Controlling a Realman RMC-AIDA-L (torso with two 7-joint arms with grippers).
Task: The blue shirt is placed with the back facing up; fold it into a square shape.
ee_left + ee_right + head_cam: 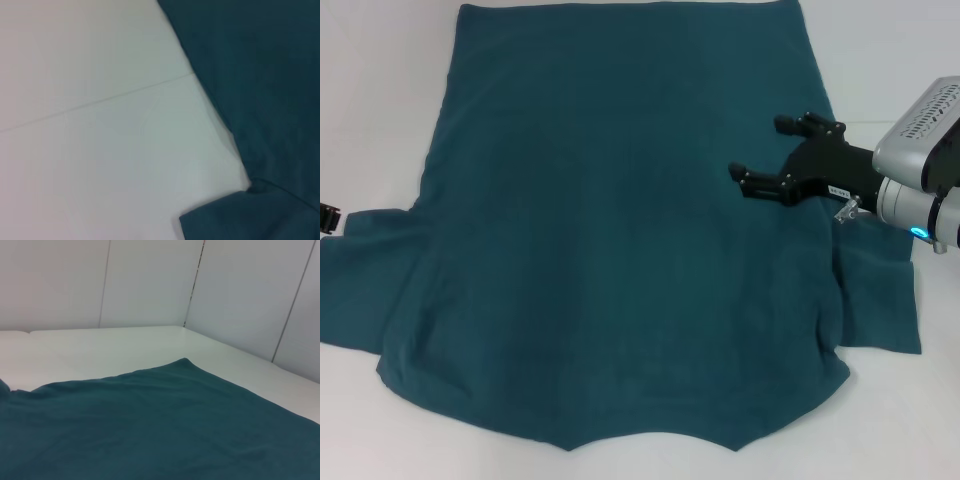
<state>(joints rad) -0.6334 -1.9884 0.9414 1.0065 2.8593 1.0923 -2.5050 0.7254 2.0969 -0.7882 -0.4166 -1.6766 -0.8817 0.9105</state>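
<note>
Head view alone shows the right tool [767, 148], fingers apart, over the blue shirt's [610, 230] right side. The left tool [328, 217] barely shows at the left sleeve; fingers nearly closed. The shirt lies flat, plain side up, on the white desk [100, 150].

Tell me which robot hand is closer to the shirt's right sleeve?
The right hand: it hovers open over the blue shirt just beside that sleeve. The left hand sits at the opposite edge.
</note>
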